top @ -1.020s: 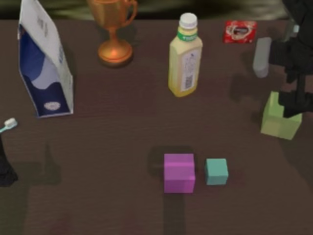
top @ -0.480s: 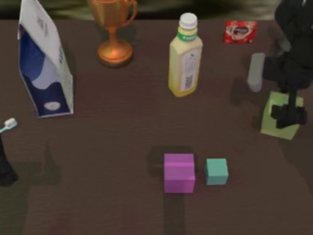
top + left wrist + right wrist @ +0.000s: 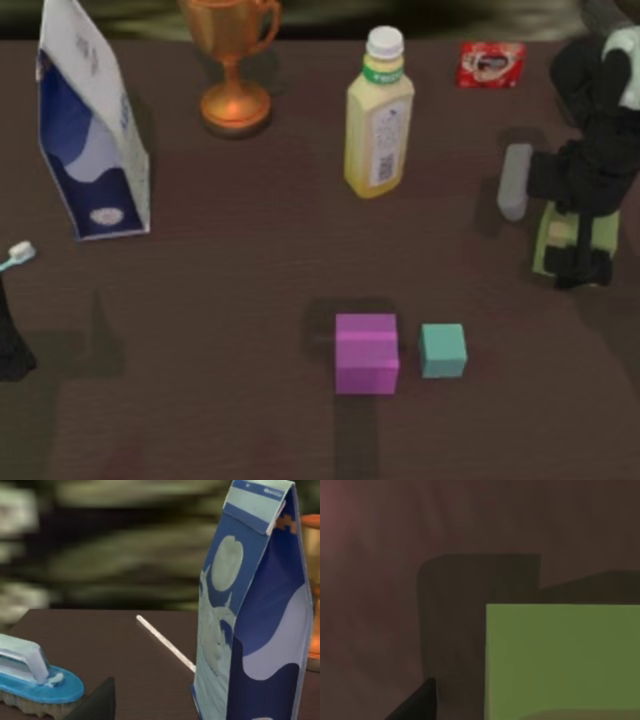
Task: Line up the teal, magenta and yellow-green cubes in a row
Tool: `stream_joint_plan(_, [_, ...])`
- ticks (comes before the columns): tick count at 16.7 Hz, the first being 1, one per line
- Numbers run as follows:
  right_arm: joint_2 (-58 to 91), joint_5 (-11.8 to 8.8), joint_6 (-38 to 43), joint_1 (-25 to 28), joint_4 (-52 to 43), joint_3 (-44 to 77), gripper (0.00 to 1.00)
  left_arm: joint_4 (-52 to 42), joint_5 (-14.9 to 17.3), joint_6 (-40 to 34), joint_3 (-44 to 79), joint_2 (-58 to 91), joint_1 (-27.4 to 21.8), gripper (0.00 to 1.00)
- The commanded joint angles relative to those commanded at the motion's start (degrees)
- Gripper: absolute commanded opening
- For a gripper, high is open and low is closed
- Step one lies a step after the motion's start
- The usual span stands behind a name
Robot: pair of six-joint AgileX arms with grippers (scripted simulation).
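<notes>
Dim, even light overhead; soft shadows pool left of the magenta cube (image 3: 366, 352) (background behind the milk carton (image 3: 252, 610) is all smeared blur).

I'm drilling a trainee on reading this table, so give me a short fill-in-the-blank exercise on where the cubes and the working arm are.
1. The right gripper is over the matte ____ cube.
2. The small matte teal cube sits on the mid-sized matte magenta cube's ____ side.
3. The tall yellow plastic bottle has a ____ cap.

Missing words: yellow-green; right; white
</notes>
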Motion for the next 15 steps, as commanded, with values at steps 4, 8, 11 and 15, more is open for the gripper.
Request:
stream_joint_plan(4, [0.0, 0.0, 0.0, 0.0, 0.0, 0.0, 0.77, 0.0, 0.0, 0.0, 0.0, 0.0, 0.0, 1.0])
stream_joint_plan(8, [0.0, 0.0, 0.0, 0.0, 0.0, 0.0, 0.47, 0.0, 0.0, 0.0, 0.0, 0.0, 0.0, 1.0])
stream_joint_plan(11, [0.0, 0.0, 0.0, 0.0, 0.0, 0.0, 0.25, 0.0, 0.0, 0.0, 0.0, 0.0, 0.0, 1.0])
stream_joint_plan(15, [0.0, 0.0, 0.0, 0.0, 0.0, 0.0, 0.0, 0.0, 0.0, 0.0, 0.0, 0.0, 0.0, 1.0])
